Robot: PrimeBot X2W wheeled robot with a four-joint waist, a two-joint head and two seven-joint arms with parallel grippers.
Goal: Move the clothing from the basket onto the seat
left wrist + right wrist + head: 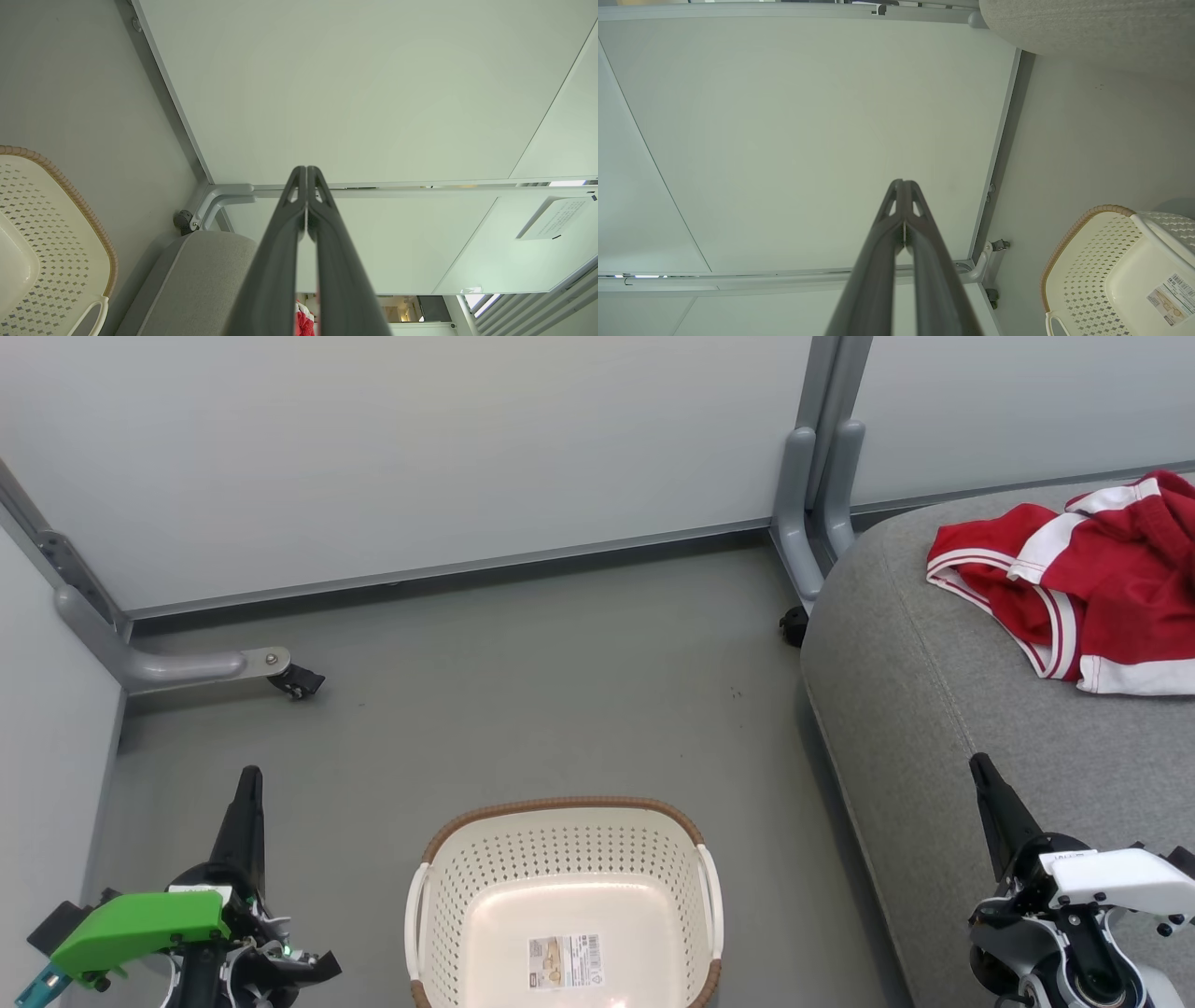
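Observation:
The red clothing (1092, 583) with white and dark striped trim lies crumpled on the grey seat (943, 709) at the right; a red scrap of it (303, 324) peeks past my left fingers. The cream basket (560, 905) with a brown rim stands on the floor at bottom centre, only a barcode sticker on its bottom; it also appears as the basket (51, 247) and the basket (1120, 275). My left gripper (248, 777) is shut, left of the basket. My right gripper (978, 763) is shut over the seat's front edge. Both hold nothing.
Pale partition panels (420, 457) close the back and left. Their grey feet with castors (294, 681) and a post (817, 513) stand on the grey floor (560, 691) between the basket and the wall.

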